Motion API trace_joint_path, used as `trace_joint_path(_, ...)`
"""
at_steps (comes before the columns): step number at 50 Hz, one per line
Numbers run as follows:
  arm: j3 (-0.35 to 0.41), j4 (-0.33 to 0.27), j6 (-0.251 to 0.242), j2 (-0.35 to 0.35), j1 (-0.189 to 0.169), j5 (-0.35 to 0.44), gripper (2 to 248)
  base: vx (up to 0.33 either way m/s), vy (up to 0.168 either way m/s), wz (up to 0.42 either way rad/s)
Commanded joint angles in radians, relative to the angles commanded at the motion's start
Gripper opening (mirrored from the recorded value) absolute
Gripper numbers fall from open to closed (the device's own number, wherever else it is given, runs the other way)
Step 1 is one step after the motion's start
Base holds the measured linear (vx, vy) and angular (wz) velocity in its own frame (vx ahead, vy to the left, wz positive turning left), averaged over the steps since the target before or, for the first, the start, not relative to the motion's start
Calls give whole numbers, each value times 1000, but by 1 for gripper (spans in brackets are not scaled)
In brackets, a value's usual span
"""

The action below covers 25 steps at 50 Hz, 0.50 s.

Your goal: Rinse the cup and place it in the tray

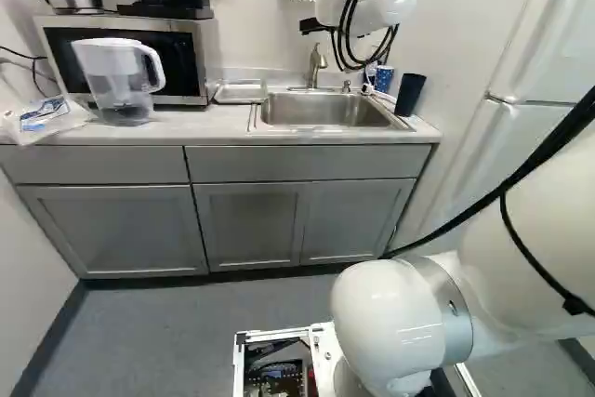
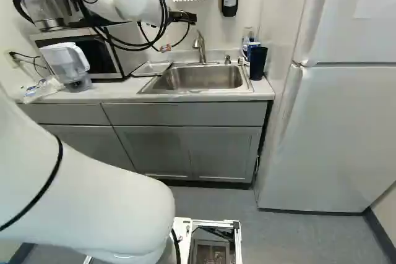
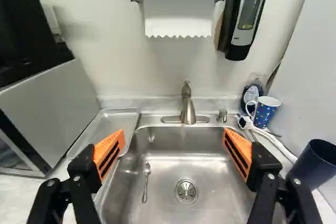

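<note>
The gripper point(image 3: 174, 156) faces the sink point(image 3: 157, 169) with its fingers spread wide and nothing pinched, its orange pads standing over opposite sides of the sink in the wrist view. That width makes sense as readiness to straddle something broad, though no cup is between them. The likely cup for the task is the tall dark blue cup point(image 2: 258, 63), at the right edge of the sink in the right base view; it stands upright, mouth up, so it can be taken around its side wall. A patterned mug point(image 3: 266, 113) sits beyond the sink's back right corner, and which of the two is meant cannot be settled for certain, but the dark one has the freer side. The tray point(image 3: 113, 125) lies flat against the left side of the sink, a sensible place for a rinsed cup to drain. The faucet point(image 3: 188, 108) rises at the middle of the sink's back edge and shows no running water. A spoon point(image 3: 146, 182) lies on the sink's floor, best kept out of the cup's path. The first step, I judge, is to fetch the cup from the sink's right edge; coming in too far back there could catch the mug.
</note>
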Motion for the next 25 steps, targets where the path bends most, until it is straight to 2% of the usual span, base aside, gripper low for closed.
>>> trace_joint_path(25, 0, 0, 0, 0, 0, 0, 247, 110, 10, -251)
